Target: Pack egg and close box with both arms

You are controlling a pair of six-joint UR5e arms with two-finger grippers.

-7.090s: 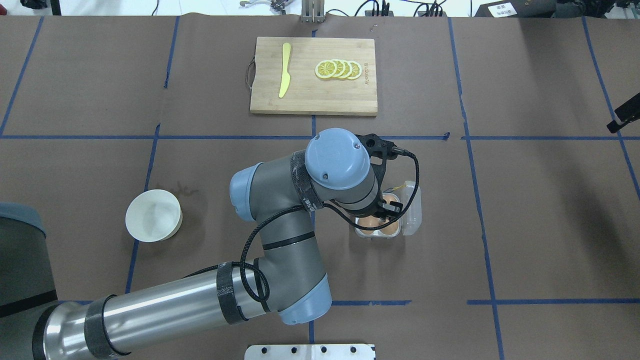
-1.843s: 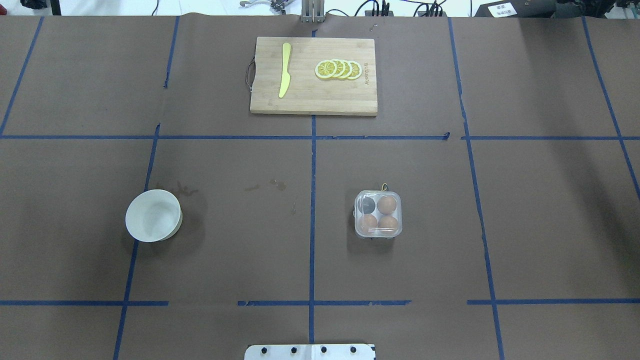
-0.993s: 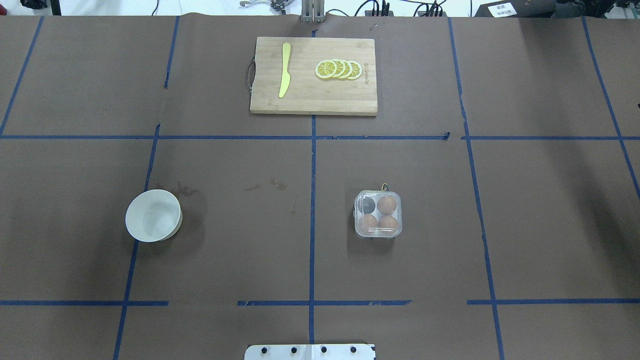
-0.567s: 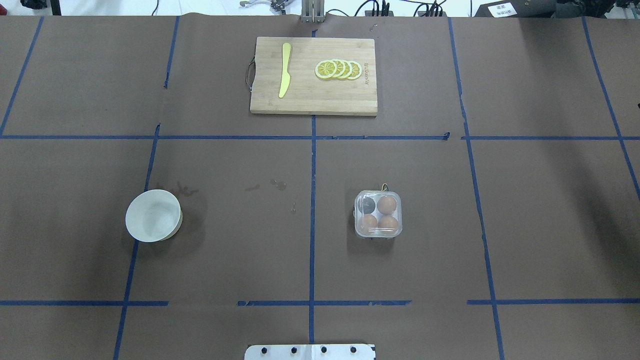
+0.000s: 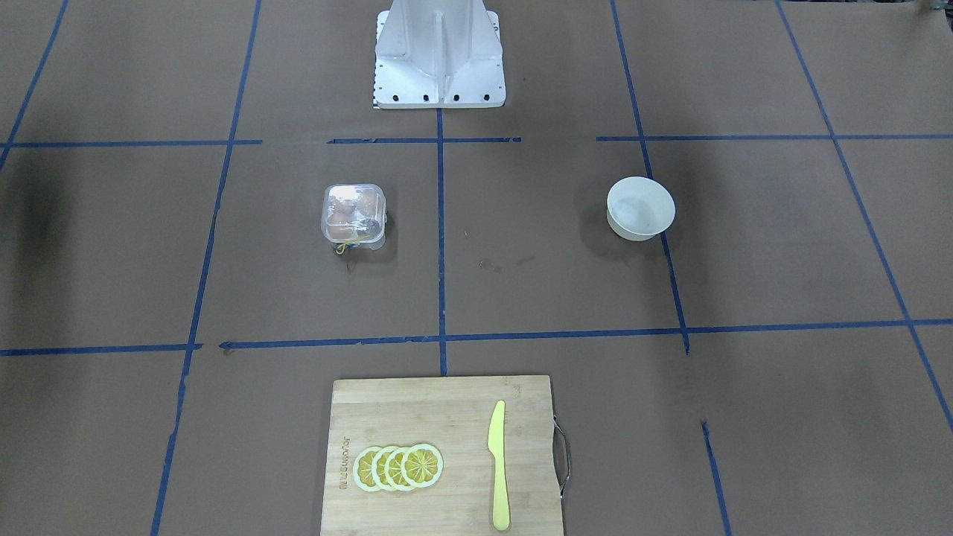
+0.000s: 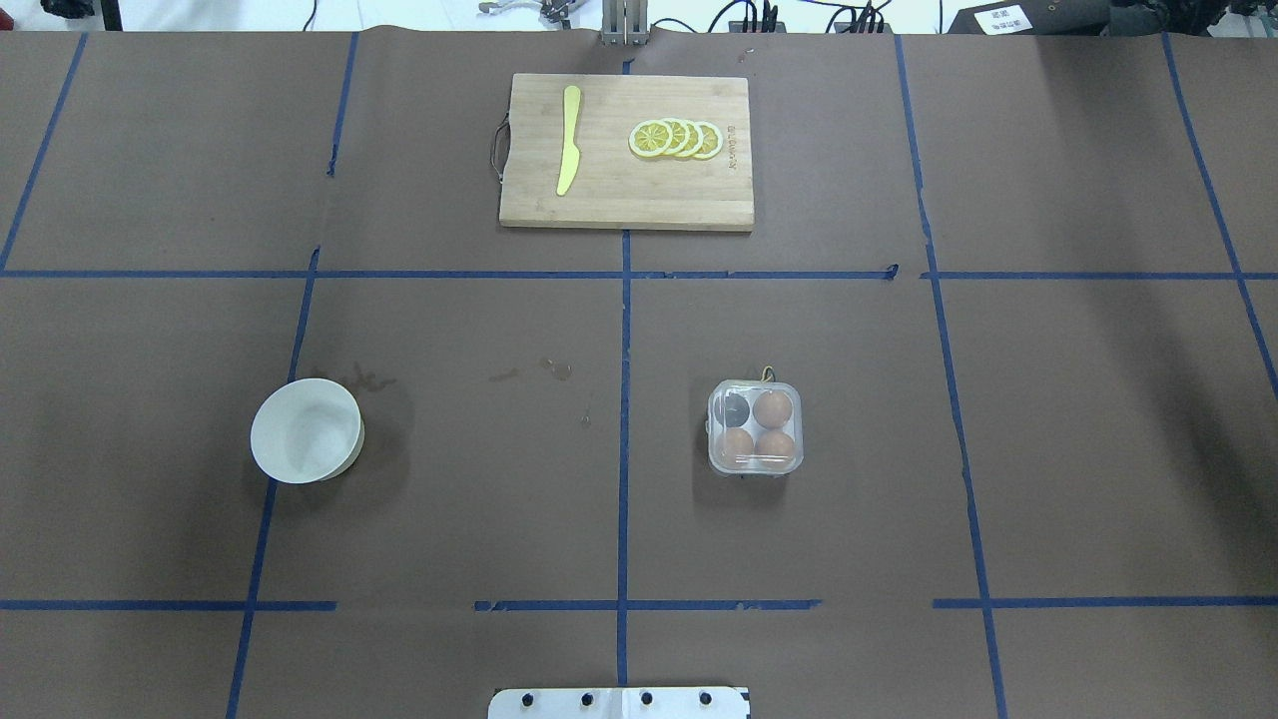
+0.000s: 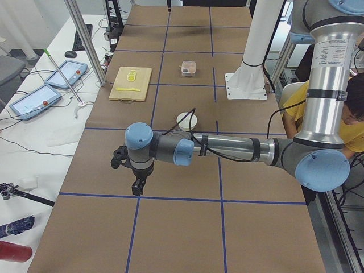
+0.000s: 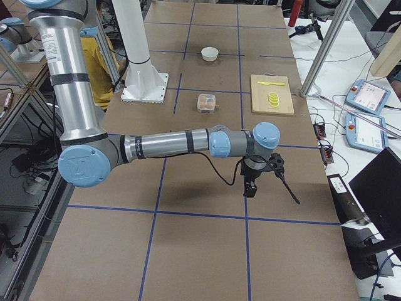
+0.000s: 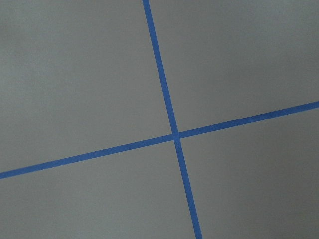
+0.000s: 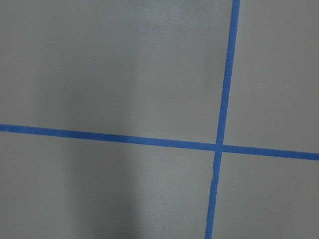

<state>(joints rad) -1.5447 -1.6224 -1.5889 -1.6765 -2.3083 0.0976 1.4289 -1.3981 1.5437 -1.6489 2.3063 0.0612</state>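
The clear box (image 6: 755, 427) sits right of the table's middle with its lid down; it also shows in the front view (image 5: 354, 214). Three brown eggs show through the lid, one at the back right (image 6: 773, 407) and two in front; the back left cell looks dark. Which of them is the task's egg I cannot tell. My left gripper (image 7: 136, 186) hangs over bare table at my far left end. My right gripper (image 8: 249, 189) hangs over bare table at my far right end. Neither touches the box. I cannot tell whether either is open or shut.
A white bowl (image 6: 306, 430) stands left of centre. A wooden cutting board (image 6: 627, 200) at the far side carries a yellow knife (image 6: 569, 140) and lemon slices (image 6: 677, 139). The robot's white base (image 5: 439, 56) is at the near edge. A person in yellow (image 7: 355, 122) sits behind the robot.
Seven seconds ago my left arm was over the box with its lid open. Now the lid is down and both arms are out of the overhead view. Nothing on the table has moved in the last second.
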